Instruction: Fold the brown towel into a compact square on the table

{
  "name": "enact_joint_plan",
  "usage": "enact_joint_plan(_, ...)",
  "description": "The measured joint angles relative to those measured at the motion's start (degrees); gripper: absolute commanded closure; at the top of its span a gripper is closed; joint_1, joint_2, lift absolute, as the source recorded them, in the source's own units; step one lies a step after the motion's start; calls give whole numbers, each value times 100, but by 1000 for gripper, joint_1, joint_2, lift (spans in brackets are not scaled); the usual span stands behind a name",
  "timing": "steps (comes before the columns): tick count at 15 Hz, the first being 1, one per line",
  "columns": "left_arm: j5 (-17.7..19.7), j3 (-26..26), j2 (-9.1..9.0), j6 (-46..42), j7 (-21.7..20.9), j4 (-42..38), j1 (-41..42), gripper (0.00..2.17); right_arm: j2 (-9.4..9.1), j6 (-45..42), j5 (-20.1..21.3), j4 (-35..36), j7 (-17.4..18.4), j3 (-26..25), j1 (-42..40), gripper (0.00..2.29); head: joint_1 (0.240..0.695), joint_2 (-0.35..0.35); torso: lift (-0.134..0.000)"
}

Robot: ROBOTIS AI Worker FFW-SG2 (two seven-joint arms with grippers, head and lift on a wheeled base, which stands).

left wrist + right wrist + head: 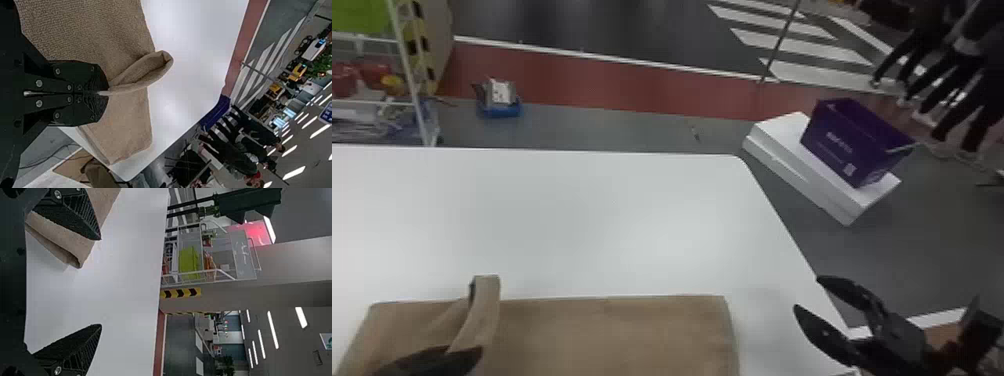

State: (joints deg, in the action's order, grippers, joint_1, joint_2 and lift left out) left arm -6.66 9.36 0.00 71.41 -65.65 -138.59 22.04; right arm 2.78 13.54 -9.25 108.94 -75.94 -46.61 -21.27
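The left hand (434, 361) pinches the brown towel (94, 31), a raised loop (135, 76) of it (rather like a collar) reaching past its far edge over the white desk (188, 51); a purple bin (216, 112) stands beyond.

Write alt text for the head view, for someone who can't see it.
A brown towel lies folded on a white table, a strip near its left end pinched up by the left gripper; the right gripper hangs open beyond its right end. On the floor past the table, a purple box sits on a white slab.
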Motion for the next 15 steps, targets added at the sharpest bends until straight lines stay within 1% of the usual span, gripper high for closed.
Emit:
enact_joint_plan(2,-2,-450,0,-7,306,15,-61,2138,-4,-3,-5,-19,0,10,0,93,695,-350,-134)
enact_joint_plan(6,66,-972,0,-29,768,195,-216,2132,-6,-4,-4,-46,0,15,1,93,695,-350,-134)
enact_joint_plan(7,126,-1075,0,-65,949,273,-233,1717,-6,-4,-2,-48,0,17,1,93,695,-350,-134)
enact_joint_plan(8,206,-1176,0,-113,1127,357,-240,549,-6,-4,6,-53,0,25,1,93,695,-350,-134)
enact_joint_plan(9,317,-1303,0,-218,1223,468,-242,-1,-6,-4,17,-61,1,48,1,93,695,-350,-134)
enact_joint_plan(10,405,-1434,0,-354,1215,555,-239,-1,-7,-4,24,-67,7,83,1,93,695,-350,-134)
enact_joint_plan(12,456,-1624,0,-493,1130,597,-222,29,-13,-4,28,-66,9,125,1,93,695,-350,-134)
enact_joint_plan(15,462,-1679,0,-524,1092,460,-184,29,-14,13,34,-22,9,128,1,93,695,-350,-134)
